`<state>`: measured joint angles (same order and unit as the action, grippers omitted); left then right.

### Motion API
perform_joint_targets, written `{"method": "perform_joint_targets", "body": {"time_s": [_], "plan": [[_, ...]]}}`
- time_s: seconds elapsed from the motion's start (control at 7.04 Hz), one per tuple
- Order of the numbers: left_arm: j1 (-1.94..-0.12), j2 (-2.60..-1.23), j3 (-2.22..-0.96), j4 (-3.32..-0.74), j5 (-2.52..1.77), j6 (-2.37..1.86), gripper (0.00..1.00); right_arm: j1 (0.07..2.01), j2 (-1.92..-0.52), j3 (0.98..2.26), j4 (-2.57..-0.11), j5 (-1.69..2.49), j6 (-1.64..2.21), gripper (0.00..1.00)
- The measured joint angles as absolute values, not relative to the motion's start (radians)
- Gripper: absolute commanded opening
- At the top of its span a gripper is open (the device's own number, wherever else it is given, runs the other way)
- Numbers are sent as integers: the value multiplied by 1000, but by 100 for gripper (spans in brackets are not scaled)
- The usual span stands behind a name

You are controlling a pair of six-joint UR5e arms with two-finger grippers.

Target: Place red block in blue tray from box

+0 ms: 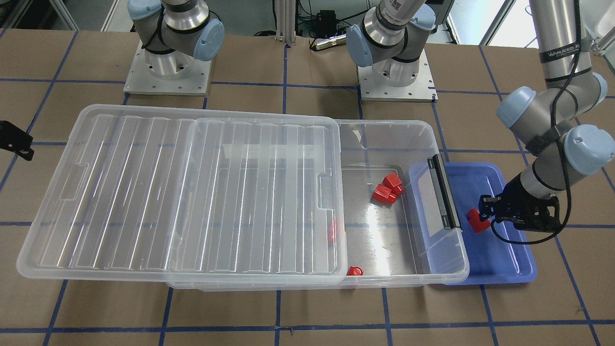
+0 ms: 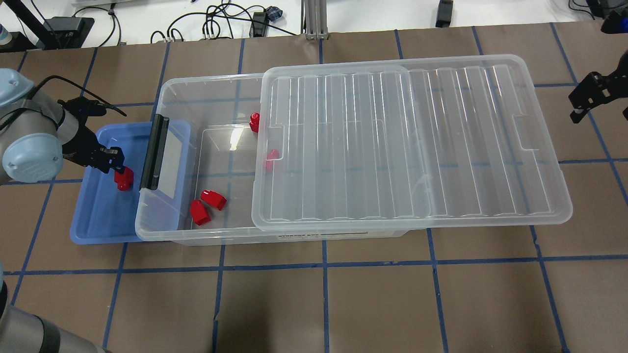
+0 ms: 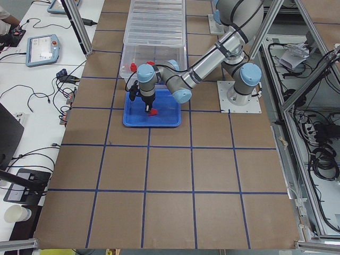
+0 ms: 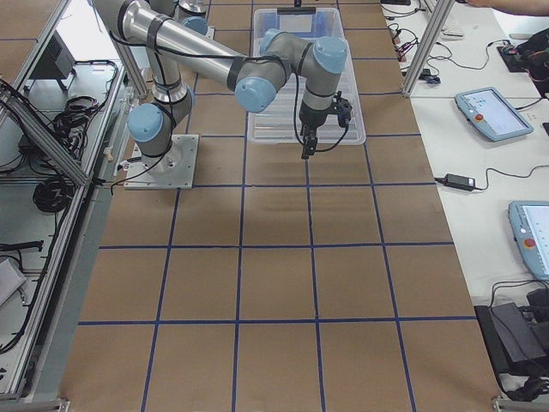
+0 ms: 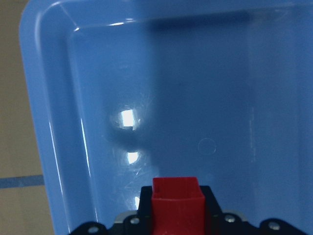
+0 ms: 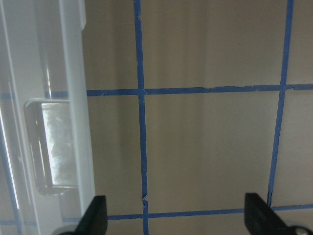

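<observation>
My left gripper [image 1: 484, 215] is opening to release a red block [image 1: 476, 222] low over the blue tray [image 1: 509, 259], which lies beside the box's latched end. The left wrist view shows the block [image 5: 177, 203] between the fingers above the tray floor [image 5: 195, 98]. In the overhead view the gripper [image 2: 119, 170] and block [image 2: 124, 180] are over the tray [image 2: 93, 225]. The clear box [image 2: 216, 93] stands open at that end and holds two red blocks [image 2: 206, 205] close together. My right gripper [image 6: 177, 218] is open and empty over bare table beside the lid's far end.
The ribbed lid [image 2: 407, 147] is slid aside and covers most of the box. The black latch bar [image 2: 153, 159] stands between tray and box opening. Two more red pieces [image 2: 254, 121] [image 2: 271, 156] lie by the lid's edge. Blue tape lines cross the brown table [image 2: 324, 304].
</observation>
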<state>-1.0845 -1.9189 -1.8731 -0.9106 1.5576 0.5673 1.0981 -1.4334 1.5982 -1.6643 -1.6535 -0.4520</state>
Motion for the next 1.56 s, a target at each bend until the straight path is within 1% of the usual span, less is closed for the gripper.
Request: {"method": "perform_joint_targets", "body": {"time_s": [0.28, 0.57, 0.85, 0.99, 1.28, 1.56], "plan": [[-1099, -1856, -1841, -963, 1563, 564, 100, 1080, -1409, 1598, -1668, -1653, -454, 100], [-1161, -1772, -1736, -1186, 1573, 556, 100, 1058, -1396, 1604, -1668, -1652, -456, 100], [-1314, -1696, -1617, -1402, 1590, 448, 100, 1055, -1401, 1659, -1731, -1650, -451, 100], [-1398, -1656, -1585, -1452, 1589, 381, 100, 1055, -1406, 1693, -1778, -1651, -451, 100], [-1533, -1579, -1559, -1500, 1582, 301, 100, 1058, -1412, 1724, -1809, -1653, -454, 100], [-1572, -1536, -1554, -1571, 1580, 281, 100, 1062, -1414, 1745, -1812, -1650, -457, 100]]}}
